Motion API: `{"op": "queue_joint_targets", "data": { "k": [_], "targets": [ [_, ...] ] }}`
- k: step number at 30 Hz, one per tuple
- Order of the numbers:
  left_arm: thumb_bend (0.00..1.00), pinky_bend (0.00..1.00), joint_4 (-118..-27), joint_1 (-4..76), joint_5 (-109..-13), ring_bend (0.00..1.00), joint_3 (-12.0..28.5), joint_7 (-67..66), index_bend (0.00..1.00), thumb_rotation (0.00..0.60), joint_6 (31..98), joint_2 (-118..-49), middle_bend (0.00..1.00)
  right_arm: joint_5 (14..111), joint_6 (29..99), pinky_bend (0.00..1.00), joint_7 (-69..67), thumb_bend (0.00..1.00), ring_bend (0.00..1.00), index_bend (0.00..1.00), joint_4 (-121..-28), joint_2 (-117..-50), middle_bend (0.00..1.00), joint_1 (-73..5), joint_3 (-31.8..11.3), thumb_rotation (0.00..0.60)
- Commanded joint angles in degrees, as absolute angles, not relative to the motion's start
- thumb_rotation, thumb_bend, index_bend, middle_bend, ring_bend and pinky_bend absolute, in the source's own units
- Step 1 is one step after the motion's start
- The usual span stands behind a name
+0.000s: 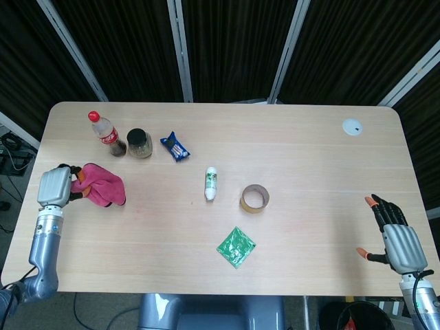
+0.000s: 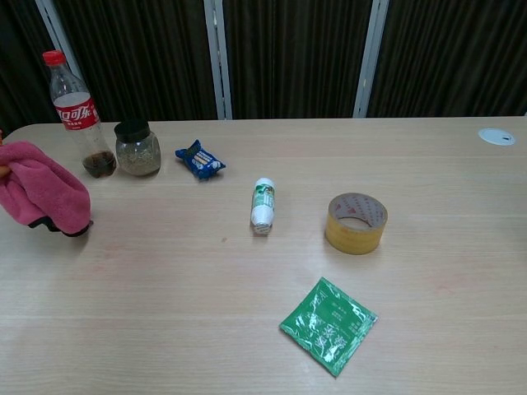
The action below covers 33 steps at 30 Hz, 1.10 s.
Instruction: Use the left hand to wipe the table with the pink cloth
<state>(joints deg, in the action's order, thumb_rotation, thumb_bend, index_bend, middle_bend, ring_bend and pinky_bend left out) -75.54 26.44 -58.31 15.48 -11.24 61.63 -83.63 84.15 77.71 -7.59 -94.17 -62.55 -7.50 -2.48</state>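
The pink cloth [image 1: 103, 185] is bunched at the table's left edge, below the cola bottle; the chest view shows the cloth [image 2: 45, 189] at its far left with its lower edge hanging just above the tabletop. My left hand [image 1: 55, 187] grips the cloth's left side from the table edge; the chest view shows only a sliver of a fingertip there. My right hand [image 1: 395, 234] hovers off the table's right front corner, fingers spread, holding nothing, and is out of the chest view.
A cola bottle [image 1: 104, 132], a glass jar [image 1: 139, 144] and a blue snack packet [image 1: 175, 146] stand behind the cloth. Further right lie a small white bottle [image 1: 210, 183], a tape roll [image 1: 254, 198], a green sachet [image 1: 236, 247] and a white disc [image 1: 353, 126].
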Motion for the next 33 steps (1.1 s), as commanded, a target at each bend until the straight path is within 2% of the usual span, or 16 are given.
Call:
{"op": "queue_joint_targets", "data": {
  "k": [1,4,18,21,26,28,33],
  "targets": [
    [0.10,0.15,-76.34,26.92,-57.82,0.01,14.62,-12.65,0.50,0.600,60.75,-83.38,0.12,84.16,77.70,0.00,-7.62,0.02,0.00,0.00,-94.17,-62.55,0.00,-7.51,-2.49,0.600],
    [0.04,0.10,-76.87,27.15,-58.03,0.00,14.25,-13.29,0.46,0.600,60.95,-83.40,0.07,84.21,77.71,0.00,-7.66,0.02,0.00,0.00,-94.13,-62.56,0.00,-7.51,-2.48,0.600],
    [0.04,0.06,-82.60,25.62,-61.97,0.00,12.36,-11.64,0.39,0.600,64.35,-80.44,0.02,84.24,77.66,0.00,-7.83,0.02,0.00,0.00,-94.04,-62.45,0.00,-7.50,-2.48,0.600],
    [0.04,0.04,-85.52,24.10,-63.58,0.00,11.37,-10.63,0.32,0.600,65.96,-78.24,0.00,84.20,77.64,0.00,-7.89,0.02,0.00,0.00,-94.02,-62.42,0.00,-7.49,-2.48,0.600],
    [0.00,0.00,-93.61,18.97,-68.88,0.00,6.77,-12.00,0.08,0.600,71.91,-71.40,0.00,84.60,77.87,0.00,-7.36,0.02,0.00,0.00,-93.89,-62.49,0.00,-7.46,-2.37,0.600],
    [0.00,0.00,-97.06,17.18,-70.25,0.00,5.19,-13.15,0.01,0.600,73.97,-69.11,0.00,84.72,77.74,0.00,-6.82,0.02,0.00,0.00,-93.86,-62.41,0.00,-7.47,-2.19,0.600],
    [0.00,0.00,-99.72,13.35,-75.74,0.00,1.74,-14.13,0.00,0.600,79.28,-66.15,0.00,85.53,78.25,0.00,-6.39,0.02,0.00,0.00,-93.60,-62.38,0.00,-7.41,-2.01,0.600]
  ]
}}
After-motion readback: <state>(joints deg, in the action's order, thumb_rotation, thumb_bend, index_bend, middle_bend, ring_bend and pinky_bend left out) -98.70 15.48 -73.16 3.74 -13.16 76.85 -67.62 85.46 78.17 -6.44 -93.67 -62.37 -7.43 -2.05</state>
